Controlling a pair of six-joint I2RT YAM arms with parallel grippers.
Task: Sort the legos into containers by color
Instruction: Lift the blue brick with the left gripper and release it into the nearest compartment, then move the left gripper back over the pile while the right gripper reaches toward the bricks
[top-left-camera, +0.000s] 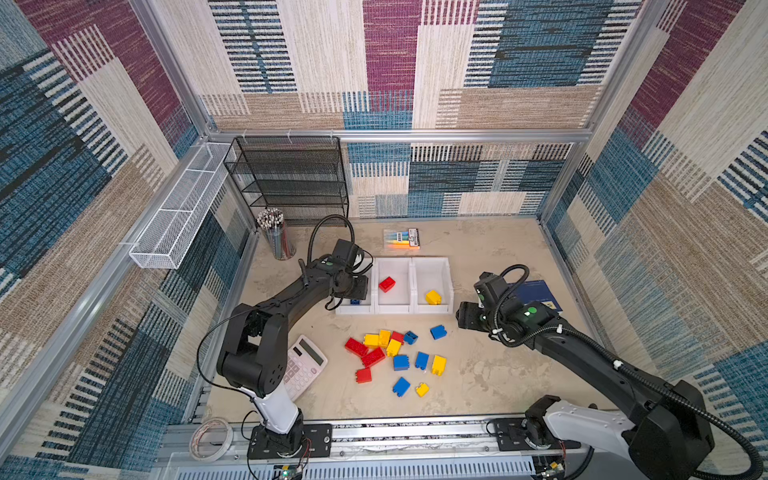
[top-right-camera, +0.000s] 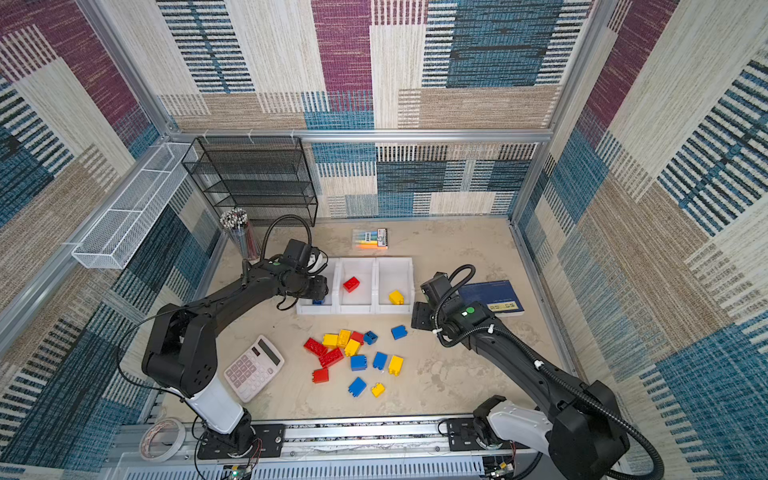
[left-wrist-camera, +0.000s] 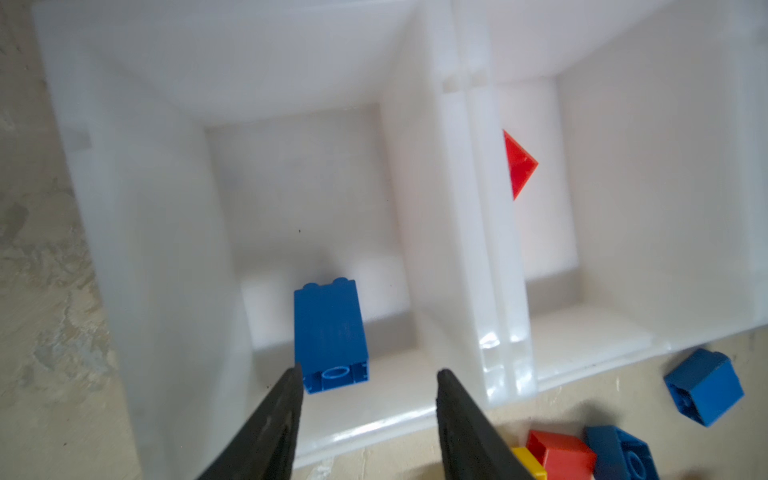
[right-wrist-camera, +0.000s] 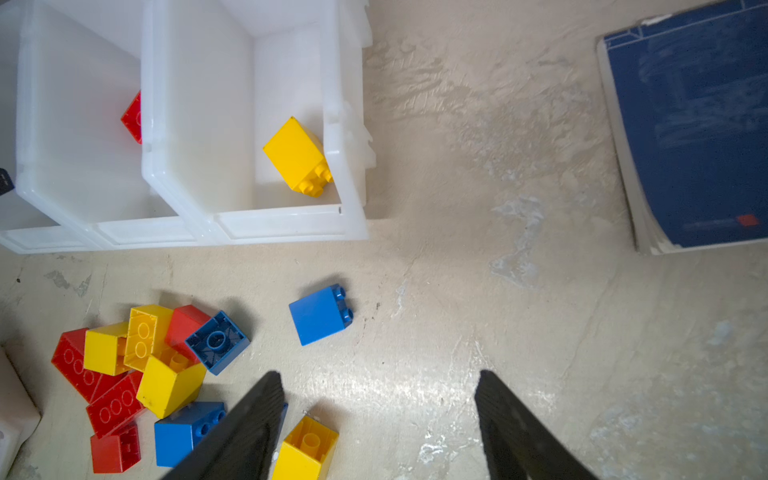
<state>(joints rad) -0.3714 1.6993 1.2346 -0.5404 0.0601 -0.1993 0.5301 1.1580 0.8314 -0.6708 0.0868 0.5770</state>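
The left tool (left-wrist-camera: 369, 371) hangs parted above a blue brick (left-wrist-camera: 330, 336) lying in the end bin (left-wrist-camera: 145, 249); the right tool (right-wrist-camera: 379, 374) gapes wide, empty, over the bench (right-wrist-camera: 498, 291).

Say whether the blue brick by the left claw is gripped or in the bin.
In the bin. The blue brick lies on its side in the leftmost bin; the left claw is open.
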